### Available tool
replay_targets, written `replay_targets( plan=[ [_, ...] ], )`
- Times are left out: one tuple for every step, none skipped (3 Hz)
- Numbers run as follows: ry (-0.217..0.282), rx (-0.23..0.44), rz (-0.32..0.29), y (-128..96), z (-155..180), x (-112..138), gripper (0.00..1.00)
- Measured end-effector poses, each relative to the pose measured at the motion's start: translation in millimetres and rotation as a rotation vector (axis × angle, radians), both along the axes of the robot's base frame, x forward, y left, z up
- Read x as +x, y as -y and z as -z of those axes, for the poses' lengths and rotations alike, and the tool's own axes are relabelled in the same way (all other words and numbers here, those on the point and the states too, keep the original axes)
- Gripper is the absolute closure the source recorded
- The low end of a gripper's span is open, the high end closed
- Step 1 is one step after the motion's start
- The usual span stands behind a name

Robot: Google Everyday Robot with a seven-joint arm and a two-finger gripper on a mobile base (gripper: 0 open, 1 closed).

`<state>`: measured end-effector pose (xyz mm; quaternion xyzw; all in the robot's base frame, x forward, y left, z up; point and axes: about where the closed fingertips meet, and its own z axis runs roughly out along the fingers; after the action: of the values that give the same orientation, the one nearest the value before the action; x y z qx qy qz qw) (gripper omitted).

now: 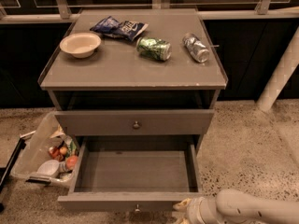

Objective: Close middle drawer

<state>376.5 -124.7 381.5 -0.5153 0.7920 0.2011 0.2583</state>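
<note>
Item: middle drawer (135,171), grey wood, a wide shallow box standing pulled far out of the cabinet, its bare floor in view. Its flat front panel lies just left of the jaws, with the small round knob (137,208) at the panel's centre, further left of them. Gripper (183,210): cream-coloured, at the lower edge of the view, by the right end of that front panel; its jaws are wide open; whether they touch the panel cannot be told. The pale arm (252,209) runs off to the right from the jaws. Top drawer (93,122): above and beyond the jaws, pushed in, with its own knob (136,124) at centre. Desk (117,69): grey top, well beyond and above the jaws. On the desk, far-left of the jaws, a cream bowl (80,44) sits upright; a blue snack bag (119,28) lies flat beyond it toward the back edge; a green can (153,48) lies on its side nearly straight beyond the jaws; a silver can (195,47) lies on its side a little to the right of that. Plastic bin (35,150): on the speckled floor, left of the jaws, beside the open drawer, holding mixed small items.
</note>
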Motion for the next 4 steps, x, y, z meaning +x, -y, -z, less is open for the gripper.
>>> replay_targets(
  plan=[
    [0.0,0.0,0.0,0,0,0,0.0],
    [0.0,0.0,0.0,0,0,0,0.0],
    [0.02,0.009,0.006,-2,-4,7,0.0],
    [0.095,0.01,0.015,-4,-17,41,0.0]
  ],
)
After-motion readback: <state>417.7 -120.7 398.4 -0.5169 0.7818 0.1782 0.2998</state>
